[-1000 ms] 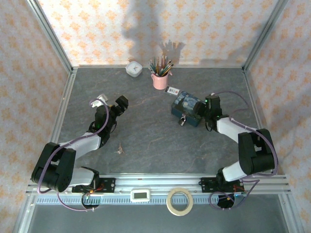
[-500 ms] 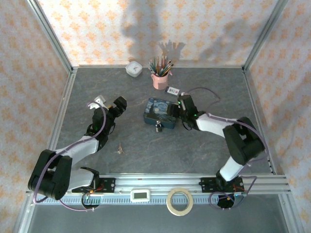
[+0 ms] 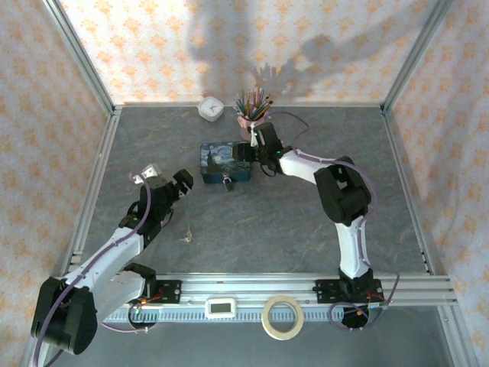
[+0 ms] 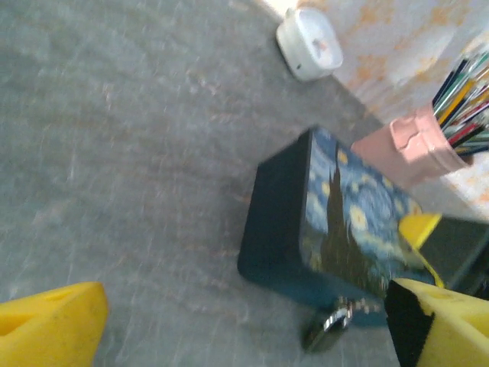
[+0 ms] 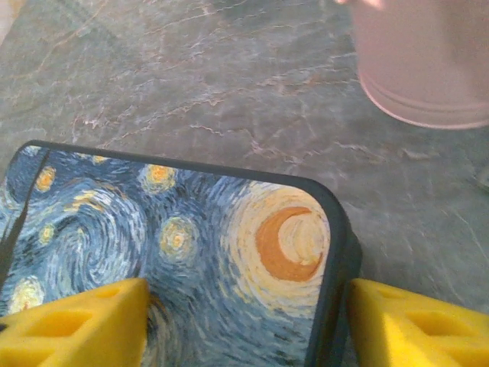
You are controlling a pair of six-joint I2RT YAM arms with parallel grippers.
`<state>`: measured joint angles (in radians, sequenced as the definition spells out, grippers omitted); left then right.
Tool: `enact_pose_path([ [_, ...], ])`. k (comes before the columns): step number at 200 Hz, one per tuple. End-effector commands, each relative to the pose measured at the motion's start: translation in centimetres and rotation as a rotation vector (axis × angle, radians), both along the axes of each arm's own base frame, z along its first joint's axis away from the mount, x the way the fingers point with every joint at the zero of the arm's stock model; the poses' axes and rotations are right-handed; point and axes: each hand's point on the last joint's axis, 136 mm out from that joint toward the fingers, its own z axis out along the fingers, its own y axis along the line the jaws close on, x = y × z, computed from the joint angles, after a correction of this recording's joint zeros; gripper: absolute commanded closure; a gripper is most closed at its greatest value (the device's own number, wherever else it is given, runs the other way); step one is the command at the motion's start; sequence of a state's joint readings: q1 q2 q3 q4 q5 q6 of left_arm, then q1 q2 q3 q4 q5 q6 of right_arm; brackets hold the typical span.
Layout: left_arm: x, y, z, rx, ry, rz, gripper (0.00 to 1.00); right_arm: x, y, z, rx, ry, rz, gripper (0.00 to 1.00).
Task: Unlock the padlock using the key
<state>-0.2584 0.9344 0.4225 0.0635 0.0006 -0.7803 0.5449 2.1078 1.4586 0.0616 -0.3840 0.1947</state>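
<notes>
Having been swept leftward across the tabletop (image 3: 306,222) within the last second, the blue tin (image 3: 221,163) is now set just ahead of the left gripper (image 3: 170,182), whose jaws are held wide apart with nothing between them. The padlock (image 3: 228,183) has been carried along with it and hangs at the tin's near face, ahead and to the right of those jaws (it is blurred in the left wrist view). The right gripper (image 5: 244,325) is spread open over the tin's end, one fingertip above the painted lid and the other just past its edge; no clamping is seen. The key (image 3: 188,235) is left untouched behind the left jaws, towards the bases, well apart from the lock. The lock is judged to have been brought within reach of both arms, while the key is yet to be picked up. The surface is grey and veined, walled by patterned paper. A pink pencil cup (image 3: 251,122) stands just beyond the right jaws, and a small white clock (image 3: 210,108) further left.
</notes>
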Motion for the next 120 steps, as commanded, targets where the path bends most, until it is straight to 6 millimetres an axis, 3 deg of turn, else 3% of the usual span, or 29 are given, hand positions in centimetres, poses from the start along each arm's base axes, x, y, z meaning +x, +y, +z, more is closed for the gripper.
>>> enact_pose_path([
  [1, -3.9, -0.6, -4.7, -0.01, 0.203, -0.025, 0.08, -1.0, 1.4, -0.3, -0.003, 0.05, 0.086, 0.27],
  [31, -6.3, -2.2, -6.6, 0.035, 0.291, -0.071, 0.1, -0.8, 0.6, 4.2, 0.018, -0.026, 0.036, 0.17],
  [56, -8.2, -3.8, -8.3, 0.101, 0.374, -0.126, 0.11, -2.6, -1.8, 6.4, 0.02, -0.047, -0.038, 0.16],
  [79, -9.8, -5.1, -9.7, 0.153, 0.433, -0.178, 0.13, -5.6, -4.0, 6.3, 0.032, -0.02, -0.073, 0.16],
  [120, -11.6, -6.2, -11.9, 0.224, 0.489, -0.231, 0.14, -11.4, -8.2, 3.5, 0.025, 0.06, -0.15, 0.16],
])
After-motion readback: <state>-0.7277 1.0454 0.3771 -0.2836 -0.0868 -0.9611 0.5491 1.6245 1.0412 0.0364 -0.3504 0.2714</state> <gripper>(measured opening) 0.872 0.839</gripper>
